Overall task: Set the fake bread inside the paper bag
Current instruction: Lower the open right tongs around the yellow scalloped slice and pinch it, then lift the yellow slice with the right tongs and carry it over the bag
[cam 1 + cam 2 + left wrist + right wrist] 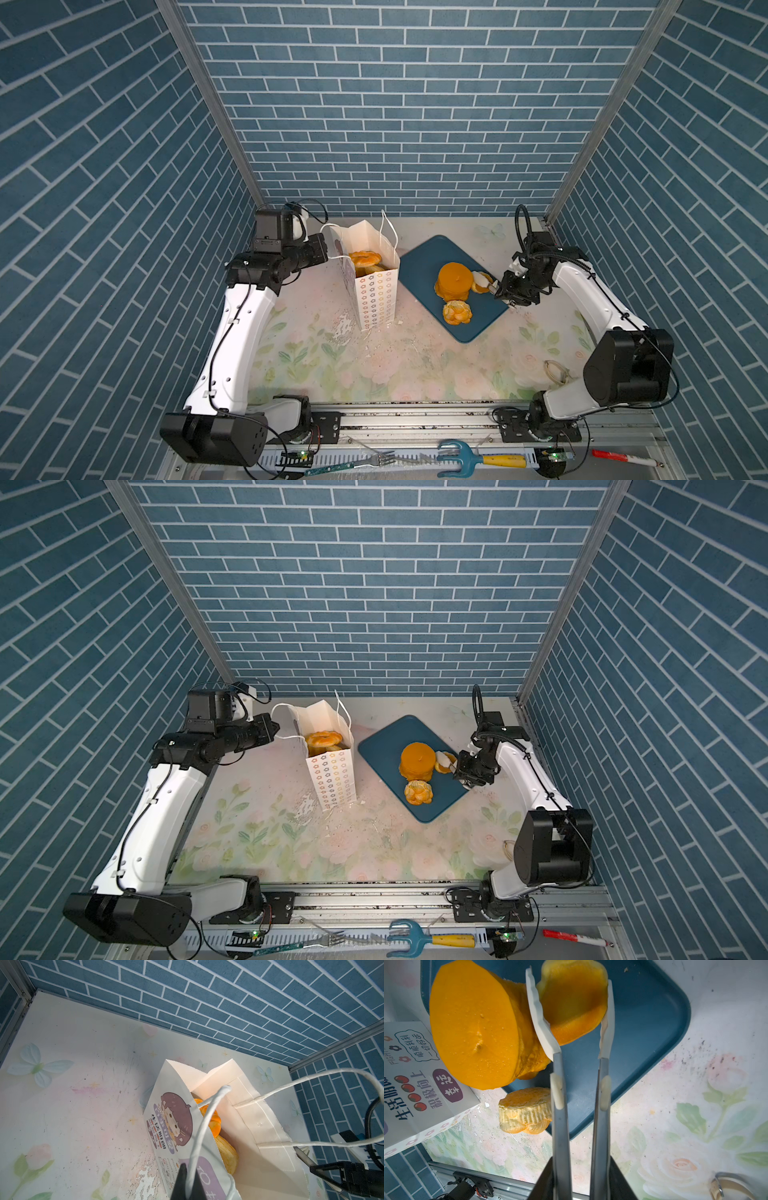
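2 grippers, both busy. Just L of the tall white paper bag (374, 299) w/ cartoon print, the L gripper (323, 248) is clamped on 1 thin white cord handle (199, 1132), drawing that wall outward so the mouth gapes. Inside the bag, near its top, sit at least 2 glossy golden pastries (365, 258). The 2nd handle loops free off the bag's R wall.

R of the bag, near but apart, lies a dark blue plastic tray (424, 257) w/ rounded corners. On it, nearest the bag, a thick round orange cake (455, 276) rides on another pastry, shape unclear. A pale golden knotted bun (456, 312) sits about as far R of the bag. Farthest R of the bag is a small glossy orange oval loaf (573, 1001).

The R gripper (570, 980) is pinched on that loaf. Its white pads (542, 1022) press both flanks, 1 pad wedged btw loaf and cake. Can't tell if the loaf is off the tray yet.

Risks, as I judge them:
- The hold is out at the pad ends on a slick skin, so the loaf may squirt out on the lift.
- The wedged pad could drag the cake and topple the stack.
- The bag is already well filled and only 1 handle is held, so the loaf could snag the free loop or the rim and tip the bag.
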Controlling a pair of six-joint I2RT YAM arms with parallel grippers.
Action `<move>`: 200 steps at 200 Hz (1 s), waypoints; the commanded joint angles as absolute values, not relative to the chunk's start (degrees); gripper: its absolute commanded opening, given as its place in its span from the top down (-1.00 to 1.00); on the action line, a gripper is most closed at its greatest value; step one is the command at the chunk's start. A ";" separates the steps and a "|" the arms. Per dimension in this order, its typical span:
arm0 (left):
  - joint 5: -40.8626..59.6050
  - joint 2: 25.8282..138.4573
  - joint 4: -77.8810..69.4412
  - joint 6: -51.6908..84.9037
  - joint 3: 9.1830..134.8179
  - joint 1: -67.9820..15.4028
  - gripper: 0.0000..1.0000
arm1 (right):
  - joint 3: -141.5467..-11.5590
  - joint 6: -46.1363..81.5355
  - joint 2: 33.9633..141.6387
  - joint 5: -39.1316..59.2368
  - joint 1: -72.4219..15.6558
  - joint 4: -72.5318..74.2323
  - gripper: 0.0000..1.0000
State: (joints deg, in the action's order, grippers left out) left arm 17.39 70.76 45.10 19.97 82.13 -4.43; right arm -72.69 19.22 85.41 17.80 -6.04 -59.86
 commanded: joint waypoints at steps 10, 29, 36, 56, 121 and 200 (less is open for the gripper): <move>17.10 70.22 44.92 19.87 82.30 -4.73 1.00 | -72.43 18.80 81.37 15.63 -6.03 -62.03 0.42; 17.23 69.98 44.92 19.89 82.29 -4.73 1.00 | -72.33 18.78 80.56 15.29 -6.00 -62.05 0.45; 17.26 69.90 44.99 19.88 82.34 -4.69 1.00 | -72.47 18.81 80.28 15.21 -5.99 -62.05 0.45; 17.40 69.84 45.00 19.93 82.50 -4.74 1.00 | -73.17 18.98 79.25 14.79 -5.98 -62.63 0.46; 17.48 69.60 45.07 19.69 82.43 -4.75 1.00 | -80.19 19.90 71.42 12.66 -6.01 -66.25 0.50; 17.62 68.50 45.00 19.84 81.64 -4.72 1.00 | -99.78 17.17 73.23 11.16 -18.09 -66.76 0.49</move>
State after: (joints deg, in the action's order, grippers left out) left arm 17.45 69.67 45.12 19.94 82.13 -4.43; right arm -93.62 19.16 71.35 12.14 -13.08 -67.70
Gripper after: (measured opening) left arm 0.051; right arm 0.290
